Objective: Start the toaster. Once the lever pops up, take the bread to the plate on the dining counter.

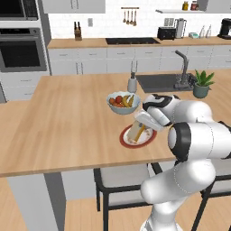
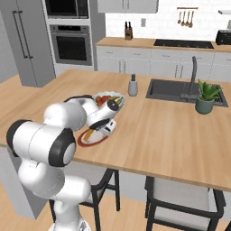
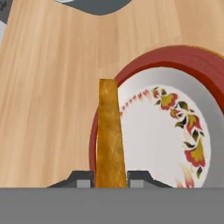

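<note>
The bread (image 3: 110, 131) is pinched edge-on between the two fingertips (image 3: 83, 178) of the gripper (image 3: 111, 180), whose jaws are pressed against the slice's two broad faces. In the hand view only the golden-brown crust edge is presented, as a narrow strip rising from between the tips toward the plate (image 3: 175, 61). The slice's long visible axis is thus seen to run along the gripper's line of reach, with its faces turned sideways to the jaws.

In the left base view the bread (image 1: 136, 131) is held tilted over the plate (image 1: 127, 140), its lower end down at the white centre; whether it touches cannot be told. The plate lies near the front edge of the dining counter (image 1: 67, 117), just beside the pale-blue fruit bowl (image 1: 123, 103). In the right base view the gripper (image 2: 97, 129) is seen low over the same plate (image 2: 85, 140), beside the bowl.

An edge-on grip of this kind is judged to suit a slice drawn upward out of a toaster slot, which would account for its upright carriage. The toaster (image 1: 166, 32) stands well apart on the back counter. The task is judged to be at its last step: the slice would have to be laid down and let go over the plate's centre.
</note>
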You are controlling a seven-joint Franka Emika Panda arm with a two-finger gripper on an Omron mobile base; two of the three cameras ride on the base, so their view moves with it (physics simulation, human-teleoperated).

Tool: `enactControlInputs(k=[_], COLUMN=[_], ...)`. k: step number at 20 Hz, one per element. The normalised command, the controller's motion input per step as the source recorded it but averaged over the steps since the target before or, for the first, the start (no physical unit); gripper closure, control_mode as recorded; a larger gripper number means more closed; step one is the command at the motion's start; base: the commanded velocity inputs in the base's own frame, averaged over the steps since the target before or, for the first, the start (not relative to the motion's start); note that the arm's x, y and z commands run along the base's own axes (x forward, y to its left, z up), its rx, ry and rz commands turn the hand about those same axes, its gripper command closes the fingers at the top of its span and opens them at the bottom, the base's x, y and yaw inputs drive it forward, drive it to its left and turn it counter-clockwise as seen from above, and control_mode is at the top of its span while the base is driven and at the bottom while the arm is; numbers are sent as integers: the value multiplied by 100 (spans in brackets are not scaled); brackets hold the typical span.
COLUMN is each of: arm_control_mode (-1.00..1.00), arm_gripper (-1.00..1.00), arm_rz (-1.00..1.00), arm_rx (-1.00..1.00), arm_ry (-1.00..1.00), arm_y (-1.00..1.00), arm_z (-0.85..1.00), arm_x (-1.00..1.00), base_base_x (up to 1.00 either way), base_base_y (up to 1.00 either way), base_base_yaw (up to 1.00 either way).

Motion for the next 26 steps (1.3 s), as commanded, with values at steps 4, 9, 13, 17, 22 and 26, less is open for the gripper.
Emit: enactControlInputs(k=[4,9,13,17,22,26], arm_control_mode=[-100,-100,-100,-100,-100,-100], arm_gripper=[-100,-100,-100,-100,-100,-100], arm_rz=[0,0,0,0,0,0], arm_rx=[0,0,0,-1,-5,-13], arm_ry=[0,0,0,0,4,8], arm_y=[-11,-1,0,0,0,-7], arm_z=[-41,-21,0,14,20,27], arm_x=[-6,-7,-10,-6,-4,-14], base_base_x=[0,0,0,0,0,0], base_base_y=[0,0,0,0,0,0], base_base_yaw=[0,0,0,0,0,0])
